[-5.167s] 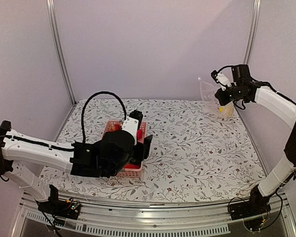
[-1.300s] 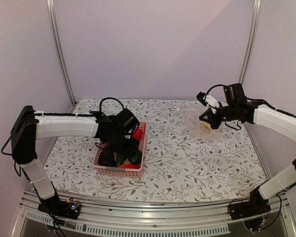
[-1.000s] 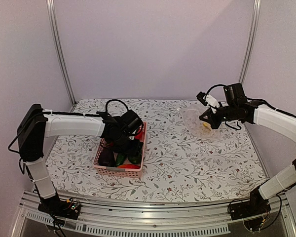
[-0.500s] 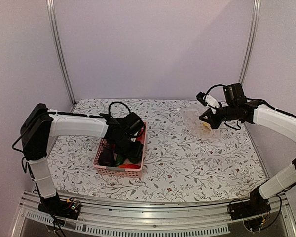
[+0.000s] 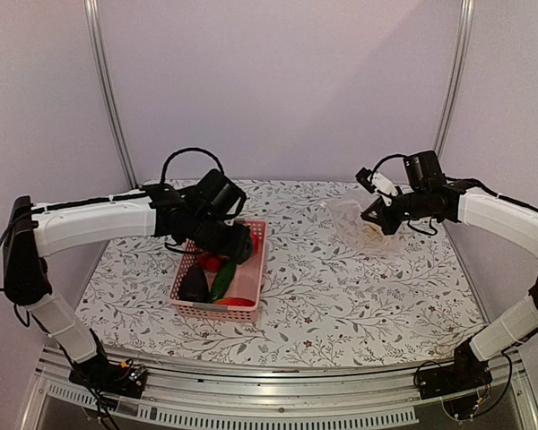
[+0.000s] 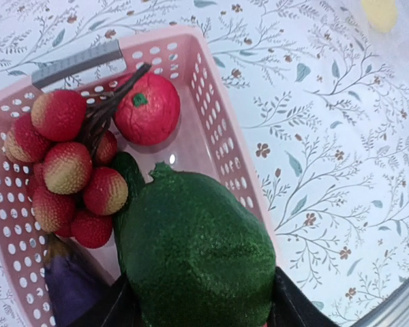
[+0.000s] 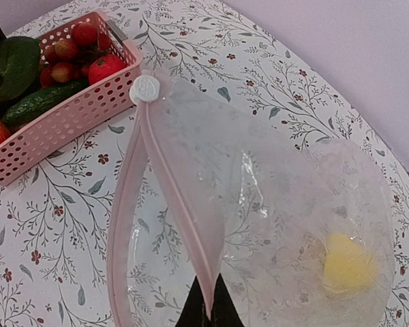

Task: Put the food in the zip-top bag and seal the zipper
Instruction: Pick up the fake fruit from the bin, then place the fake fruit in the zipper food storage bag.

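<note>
Left jaws have lifted a green fruit [image 6: 194, 252], clamped, from the basket [image 6: 215, 129], bound for the bag [image 7: 279, 197] right jaws pinch.

Surface [image 5: 359, 287] is being covered all over by a white floral print: grey-green sprigs and small red blossoms. It is being enclosed at the back and both sides by plain pale lilac walls [image 5: 278, 90]. The back corners are being marked by aluminium posts [image 5: 106, 98]. The near edge is being bordered by a metal rail [image 5: 278, 405]. Everything is being lit softly and evenly.
</note>
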Motion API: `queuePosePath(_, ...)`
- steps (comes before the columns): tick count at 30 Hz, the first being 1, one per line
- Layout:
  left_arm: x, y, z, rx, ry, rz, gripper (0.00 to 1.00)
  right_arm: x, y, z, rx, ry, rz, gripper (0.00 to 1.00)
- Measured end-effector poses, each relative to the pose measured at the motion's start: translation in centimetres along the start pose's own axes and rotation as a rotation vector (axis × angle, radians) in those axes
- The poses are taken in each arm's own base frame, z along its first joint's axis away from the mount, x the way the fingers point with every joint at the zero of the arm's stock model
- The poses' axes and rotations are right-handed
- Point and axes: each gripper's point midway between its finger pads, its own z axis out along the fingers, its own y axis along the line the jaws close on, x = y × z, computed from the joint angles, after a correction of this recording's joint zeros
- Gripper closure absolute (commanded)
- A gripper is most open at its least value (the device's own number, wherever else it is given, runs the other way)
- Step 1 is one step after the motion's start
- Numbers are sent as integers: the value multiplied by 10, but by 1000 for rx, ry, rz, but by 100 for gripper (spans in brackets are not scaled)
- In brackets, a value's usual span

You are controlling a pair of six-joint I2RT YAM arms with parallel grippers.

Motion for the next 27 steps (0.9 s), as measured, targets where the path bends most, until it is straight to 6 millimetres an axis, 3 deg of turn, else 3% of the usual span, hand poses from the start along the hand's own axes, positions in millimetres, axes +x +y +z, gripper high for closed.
queuePosePath(6,-49,-23,-57,89,-229,52,51,-27,-4,-14,1,-32,6,100)
queuePosePath(12,-80,-97,-123,281,-497,228,49,-55,2,-33,-19,-46,1,100)
queuePosePath(16,-88,-143,-160,390,-657,343,49,-57,19,-40,-60,-19,-3,100)
queuePosePath(20,-99,-173,-192,462,-812,407,49,-55,35,-51,-113,0,9,100)
queuePosePath(23,-107,-187,-195,470,-879,436,48,-58,42,-60,-146,-3,21,100)
queuePosePath(27,-117,-206,-178,442,-906,476,48,-68,50,-70,-187,-15,34,100)
